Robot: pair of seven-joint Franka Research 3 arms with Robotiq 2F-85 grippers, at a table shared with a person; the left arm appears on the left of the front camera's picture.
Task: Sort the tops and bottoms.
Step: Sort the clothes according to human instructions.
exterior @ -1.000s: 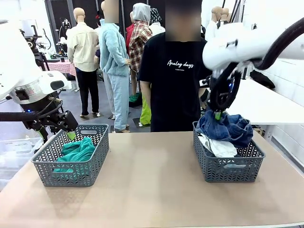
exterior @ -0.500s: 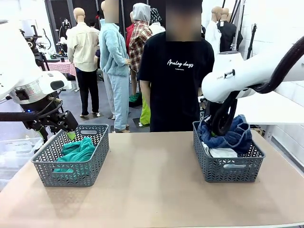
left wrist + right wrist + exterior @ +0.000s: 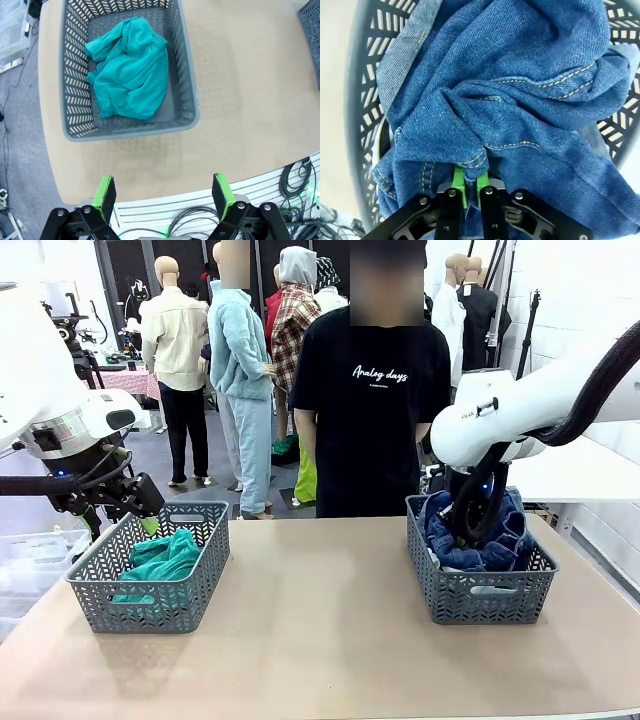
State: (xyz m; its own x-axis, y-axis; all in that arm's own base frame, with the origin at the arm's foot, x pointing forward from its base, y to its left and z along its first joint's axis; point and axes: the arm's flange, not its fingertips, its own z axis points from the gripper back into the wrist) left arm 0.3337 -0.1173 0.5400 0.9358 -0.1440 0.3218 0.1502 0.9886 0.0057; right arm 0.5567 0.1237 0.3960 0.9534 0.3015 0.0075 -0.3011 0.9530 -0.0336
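Right claw was pinched tight on a fold of the darker-blue denim, green pads nearly meeting through the cloth. It was sunk low inside the right basket, the denim heaped around it and over the rim on the far side. A white garment could just be made out under the denim in that basket.

Left claw stood wide apart and empty, hanging back off the near-left edge of the tabletop, beside the left basket. The teal-green top lay crumpled in that basket, alone.

Judgement: the step in hand was the placing of a bottom into the right basket; sorting looked close to done, tops left, bottoms right, nothing loose on the tabletop. Next move would call for the right claw to let go and lift straight up, taking care the pads do not snag the fold and drag the denim back out. A person stood at the far side, hands not in play.
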